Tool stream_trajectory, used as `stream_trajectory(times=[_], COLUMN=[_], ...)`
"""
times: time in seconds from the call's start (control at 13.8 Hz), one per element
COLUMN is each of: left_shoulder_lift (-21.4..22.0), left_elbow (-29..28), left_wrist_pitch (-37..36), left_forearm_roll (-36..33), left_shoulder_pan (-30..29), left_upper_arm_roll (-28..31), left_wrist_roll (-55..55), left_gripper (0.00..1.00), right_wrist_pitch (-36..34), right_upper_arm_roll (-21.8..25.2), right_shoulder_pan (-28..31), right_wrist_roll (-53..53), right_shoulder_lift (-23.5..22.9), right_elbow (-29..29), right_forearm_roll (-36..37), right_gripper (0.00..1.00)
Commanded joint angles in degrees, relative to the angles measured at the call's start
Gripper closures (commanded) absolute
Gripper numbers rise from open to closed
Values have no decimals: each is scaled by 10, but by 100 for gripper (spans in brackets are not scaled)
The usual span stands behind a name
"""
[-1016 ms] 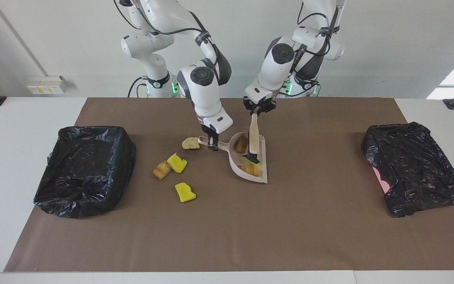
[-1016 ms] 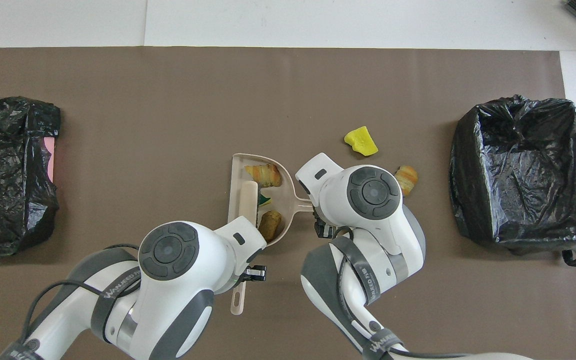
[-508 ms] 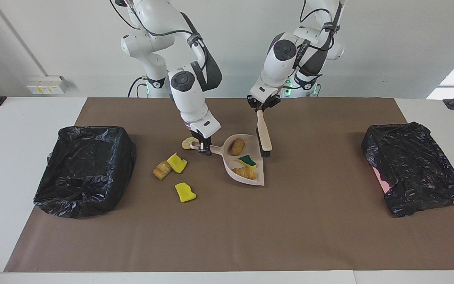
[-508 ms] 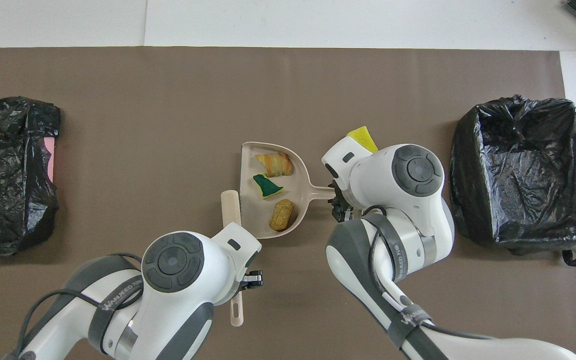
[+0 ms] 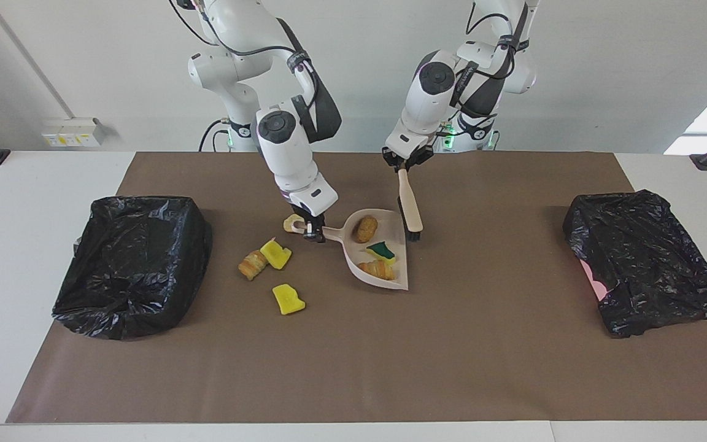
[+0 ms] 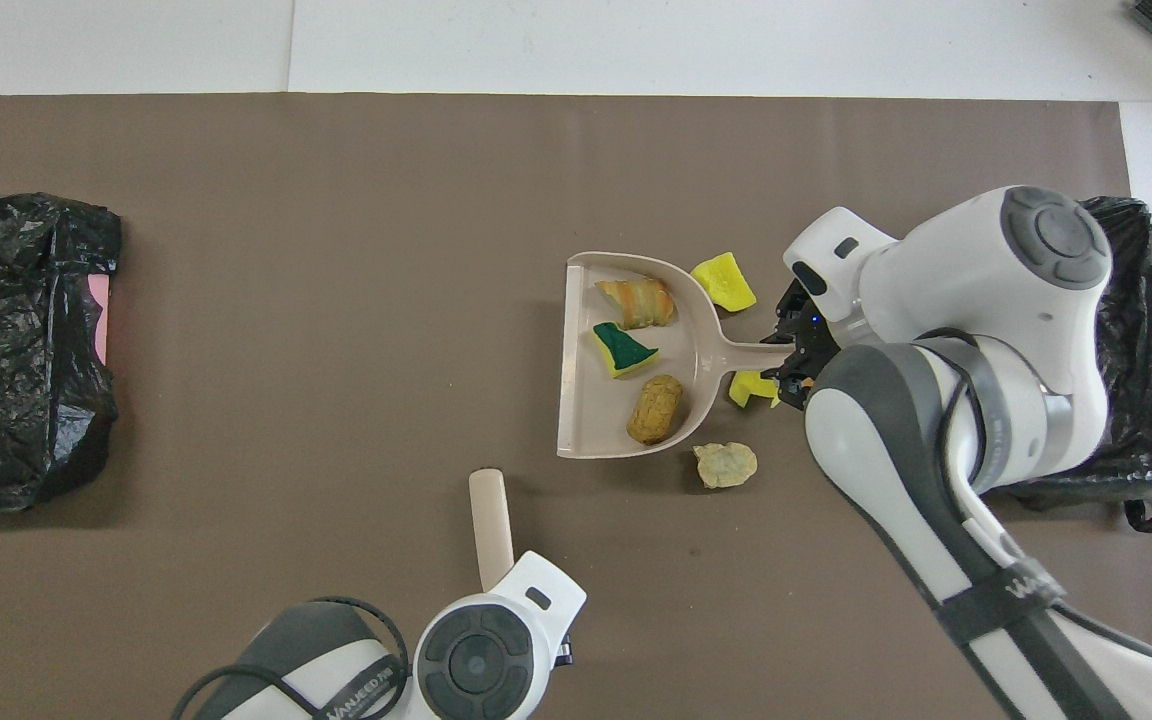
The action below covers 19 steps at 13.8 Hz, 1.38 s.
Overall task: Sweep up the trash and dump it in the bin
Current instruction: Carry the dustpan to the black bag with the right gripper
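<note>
My right gripper [image 5: 313, 233] is shut on the handle of the beige dustpan [image 5: 391, 222], whose pan [image 6: 581, 400] carries three pieces of trash: a brown chunk [image 5: 364, 228], a green-and-yellow sponge bit [image 5: 382, 250] and a croissant-like piece [image 5: 378, 269]. Loose trash lies on the mat by the handle: a pale chunk [image 6: 725, 464], two yellow bits [image 6: 724, 281] [image 6: 754, 388] and a tan chunk [image 5: 253, 264]. My left gripper [image 5: 404, 167] is shut on the top of the brush [image 5: 410, 205], which hangs bristles-down beside the pan's open edge.
A black bag-lined bin [image 5: 135, 264] stands at the right arm's end of the brown mat, partly covered by that arm in the overhead view. A second bag-lined bin [image 5: 645, 270] stands at the left arm's end.
The brush has come out of the dustpan and drawn back toward the robots. The right gripper has carried the dustpan with its three pieces toward the right arm's end.
</note>
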State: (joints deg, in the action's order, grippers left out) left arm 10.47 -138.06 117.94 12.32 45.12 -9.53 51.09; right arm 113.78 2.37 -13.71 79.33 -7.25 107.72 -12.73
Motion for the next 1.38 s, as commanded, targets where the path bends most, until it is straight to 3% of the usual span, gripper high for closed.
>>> stream_trajectory(times=[0.0,0.44,0.65,0.73,0.8,0.87,1.09,1.16,1.23,1.31], left_shoulder_lift=[20,4,3,1,-4,-5,-6,-11,-15,-20], left_elbow=[-45,-45,-45,-45,-45,-45,-45,-43,-37,-28], left_wrist_pitch=[53,64,79,79,82,86,84,83,83,77], left_forearm_roll=[-11,2,3,3,3,3,3,3,2,2], left_shoulder_pan=[65,97,97,97,97,96,91,89,86,75], left_upper_arm_roll=[6,6,6,6,6,7,7,8,9,11], left_wrist_roll=[51,62,55,53,52,47,35,37,37,24], left_gripper=[100,100,88,82,57,46,35,10,0,0], right_wrist_pitch=[-43,-114,-134,-135,-134,-133,-125,-124,-117,-97], right_upper_arm_roll=[-2,1,2,2,2,2,2,2,2,1], right_shoulder_pan=[52,158,215,239,262,282,342,358,370,374], right_wrist_roll=[58,152,221,244,272,299,358,368,370,370], right_shoulder_lift=[14,22,22,22,22,21,13,12,8,0], right_elbow=[-16,-63,-82,-87,-88,-88,-113,-117,-126,-138], right_forearm_roll=[-21,9,24,28,38,49,85,96,116,148], right_gripper=[100,100,100,100,100,100,100,100,100,100])
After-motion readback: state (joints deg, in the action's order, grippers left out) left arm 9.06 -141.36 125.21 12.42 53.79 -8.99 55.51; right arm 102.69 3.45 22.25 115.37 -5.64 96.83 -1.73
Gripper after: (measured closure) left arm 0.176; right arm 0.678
